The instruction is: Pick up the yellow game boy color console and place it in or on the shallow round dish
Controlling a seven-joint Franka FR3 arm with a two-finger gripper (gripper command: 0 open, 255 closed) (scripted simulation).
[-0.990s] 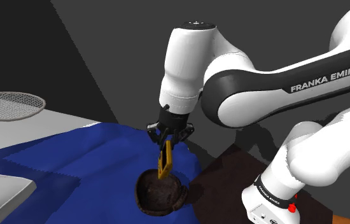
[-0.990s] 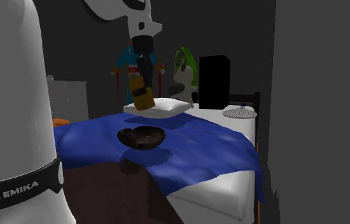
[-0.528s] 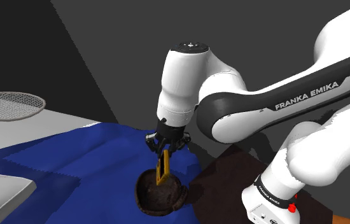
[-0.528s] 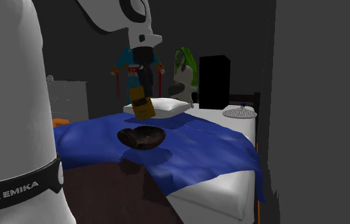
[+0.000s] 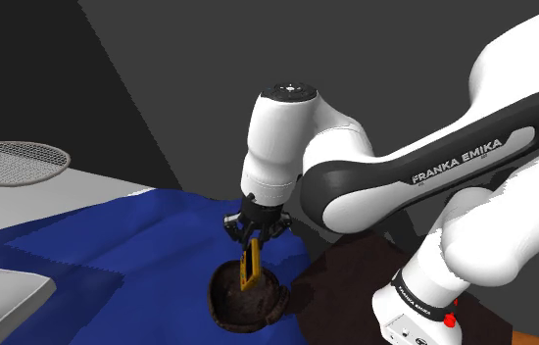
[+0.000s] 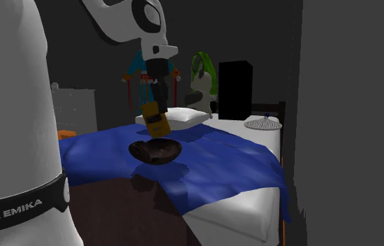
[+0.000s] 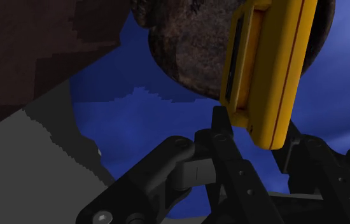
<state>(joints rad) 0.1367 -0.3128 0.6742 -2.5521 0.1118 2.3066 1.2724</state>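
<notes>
My black gripper is shut on the yellow game console, which hangs upright from the fingers just above the dark brown round dish. In the second exterior view the console hangs below the gripper, a little above the dish on the blue bedspread. The wrist view has the console clasped between the fingers, with the rough brown dish right behind it.
The dish rests near the edge of a bed with a blue cover. A round wire-mesh item lies at the shoulder view's left. A white pillow lies on the bed and a colourful figure stands behind it. Dark floor lies beside the bed.
The arm has lowered the gripper and the held console toward the dish, so the console's lower end now hangs close over the dish's hollow.
</notes>
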